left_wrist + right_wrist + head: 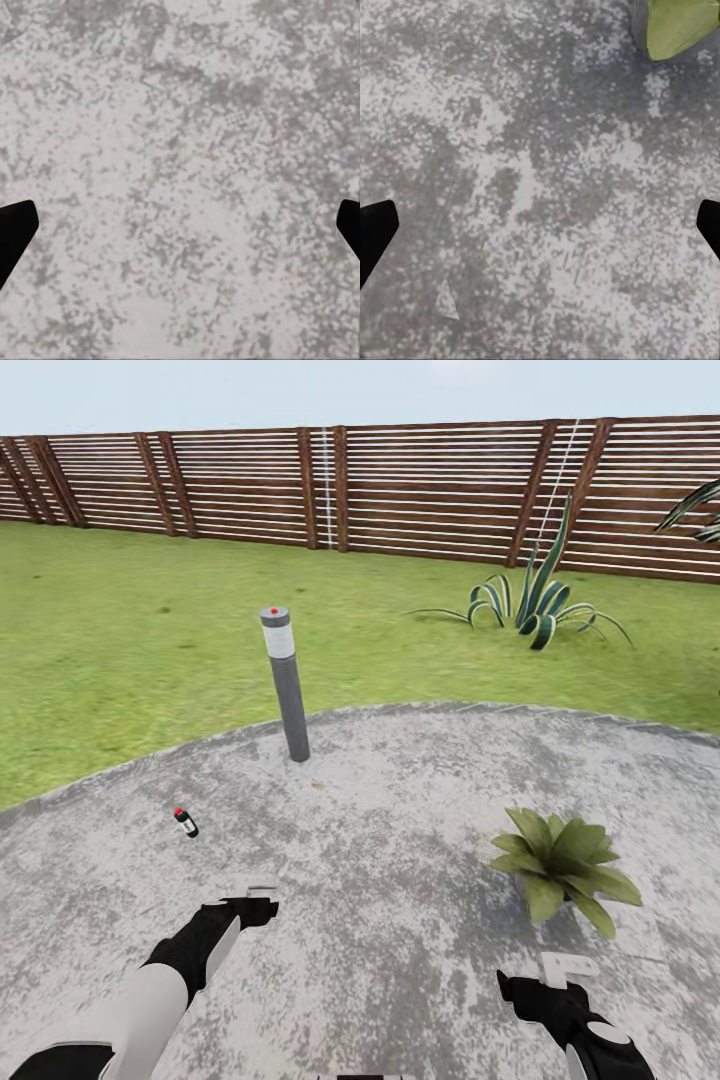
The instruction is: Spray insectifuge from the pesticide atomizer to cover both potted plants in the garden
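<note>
Over the patio (400,810), both arms reach forward and down, jaws wide, the pesticide atomizer (186,822) ahead of the left tool.

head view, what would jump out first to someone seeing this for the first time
The tall grey bollard lamp with a red dot on top stands at the far edge of the round paved patio, with the brown slatted fence behind the lawn. Near the right tool, a leafy green potted plant sits on the paving. The tiny dark pesticide atomizer stands alone on the patio ahead of the left tool.
</note>
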